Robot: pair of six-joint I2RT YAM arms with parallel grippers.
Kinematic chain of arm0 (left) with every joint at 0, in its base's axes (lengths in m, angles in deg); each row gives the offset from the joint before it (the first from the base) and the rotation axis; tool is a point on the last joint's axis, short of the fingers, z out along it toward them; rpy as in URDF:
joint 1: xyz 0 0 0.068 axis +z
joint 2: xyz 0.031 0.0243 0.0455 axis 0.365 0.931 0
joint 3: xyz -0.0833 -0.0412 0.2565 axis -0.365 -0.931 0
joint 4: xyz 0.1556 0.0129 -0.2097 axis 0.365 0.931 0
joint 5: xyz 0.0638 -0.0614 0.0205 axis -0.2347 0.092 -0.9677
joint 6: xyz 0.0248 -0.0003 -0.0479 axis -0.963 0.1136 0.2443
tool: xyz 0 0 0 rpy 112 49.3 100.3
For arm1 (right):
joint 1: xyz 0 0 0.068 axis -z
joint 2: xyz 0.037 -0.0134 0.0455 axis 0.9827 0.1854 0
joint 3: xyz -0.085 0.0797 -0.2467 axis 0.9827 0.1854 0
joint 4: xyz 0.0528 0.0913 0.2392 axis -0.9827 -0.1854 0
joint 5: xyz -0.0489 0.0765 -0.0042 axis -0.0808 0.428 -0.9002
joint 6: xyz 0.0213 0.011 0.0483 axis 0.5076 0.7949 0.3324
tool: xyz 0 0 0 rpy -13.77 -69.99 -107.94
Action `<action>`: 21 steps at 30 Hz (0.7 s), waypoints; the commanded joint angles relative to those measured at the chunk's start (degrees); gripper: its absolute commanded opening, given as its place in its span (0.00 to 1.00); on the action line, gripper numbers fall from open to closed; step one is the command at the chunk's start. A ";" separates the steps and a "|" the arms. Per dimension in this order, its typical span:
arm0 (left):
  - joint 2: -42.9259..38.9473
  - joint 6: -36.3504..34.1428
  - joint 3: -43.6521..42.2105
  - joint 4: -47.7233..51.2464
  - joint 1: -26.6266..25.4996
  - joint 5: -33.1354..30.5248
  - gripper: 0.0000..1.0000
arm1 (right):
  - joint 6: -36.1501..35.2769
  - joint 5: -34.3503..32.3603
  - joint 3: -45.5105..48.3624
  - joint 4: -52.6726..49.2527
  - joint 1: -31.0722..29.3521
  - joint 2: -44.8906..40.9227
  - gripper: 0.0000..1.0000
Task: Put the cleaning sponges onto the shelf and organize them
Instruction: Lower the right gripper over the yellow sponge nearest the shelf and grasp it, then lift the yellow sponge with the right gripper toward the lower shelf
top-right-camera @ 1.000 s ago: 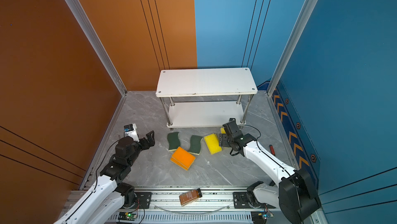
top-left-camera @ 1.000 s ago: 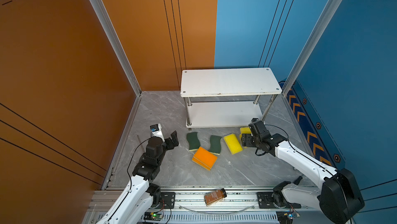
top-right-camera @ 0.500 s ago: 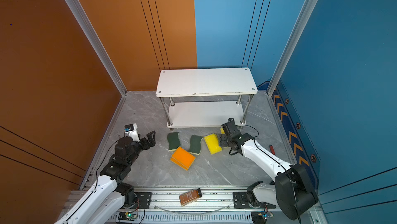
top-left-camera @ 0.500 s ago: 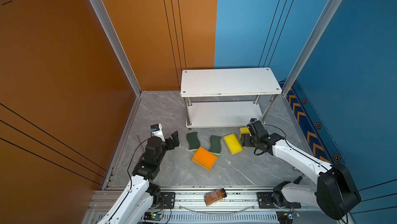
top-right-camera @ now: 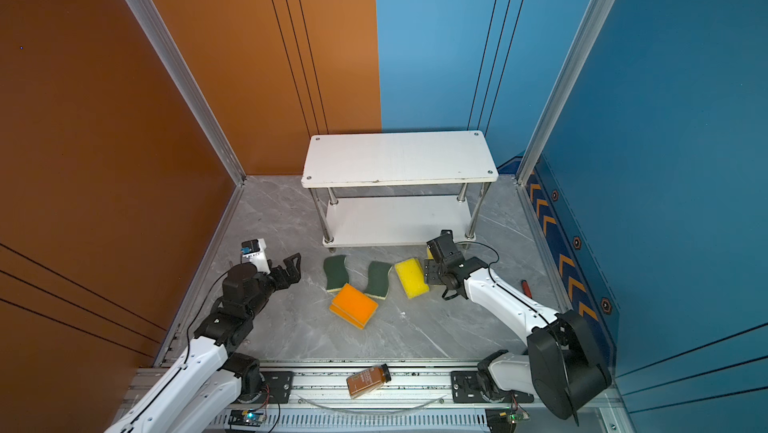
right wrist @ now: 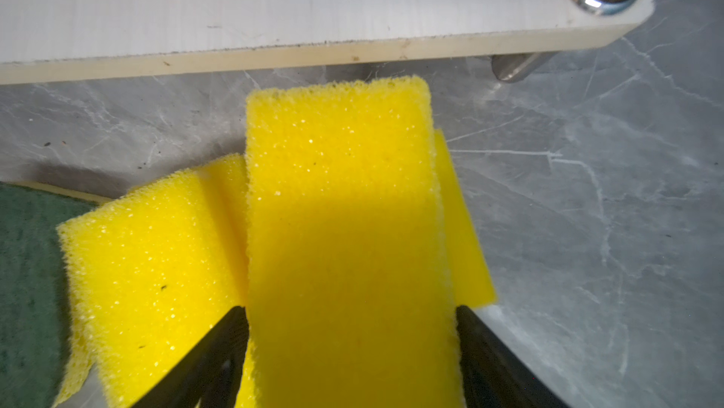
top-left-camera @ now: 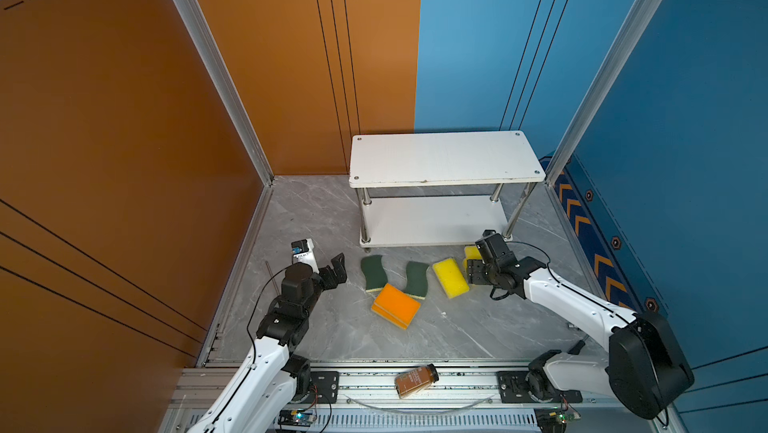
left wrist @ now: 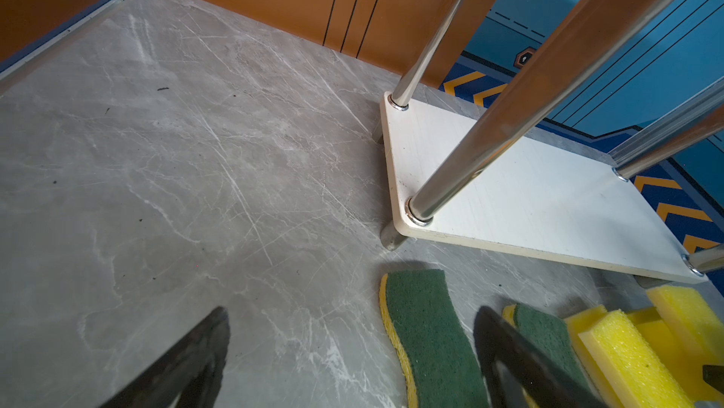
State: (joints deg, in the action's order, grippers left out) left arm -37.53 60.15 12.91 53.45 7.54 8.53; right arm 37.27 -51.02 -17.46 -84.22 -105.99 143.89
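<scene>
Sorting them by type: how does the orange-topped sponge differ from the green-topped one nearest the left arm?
The orange-topped sponge is a straight-edged rectangle; the green-topped sponge has wavy sides. The orange one seems stacked on a second; the green one lies singly on the floor. Only the green one shows yellow foam underneath, and both are off the shelf.

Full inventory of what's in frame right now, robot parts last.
shelf: one, white with chrome posts, two tiers, at the back
green sponges: two, dark green over yellow, floor before the shelf
orange sponges: two stacked, orange, floor, nearest the rail
yellow sponges: at least three, partly stacked, by the shelf's right front post
bottle: one, brown, black cap, lying on the front rail
red item: one, too small to identify, floor far right
left gripper: open, empty
right gripper: fingers flank a yellow sponge
</scene>
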 commanded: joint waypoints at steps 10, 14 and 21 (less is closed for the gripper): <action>0.14 0.74 -0.32 -0.79 0.83 1.17 0.98 | -0.87 -2.64 0.83 0.67 -0.66 1.03 0.70; 0.17 0.78 -0.47 -0.77 0.77 1.19 0.98 | -0.78 -3.12 1.16 0.93 -0.62 0.47 0.64; 0.13 0.78 -0.49 -0.68 0.99 1.43 0.98 | -0.78 -2.97 1.28 1.02 -0.60 -0.46 0.56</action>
State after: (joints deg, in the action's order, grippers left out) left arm -37.49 60.50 12.91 53.42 7.91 8.59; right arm 36.66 -52.46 -17.09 -83.39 -106.43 144.74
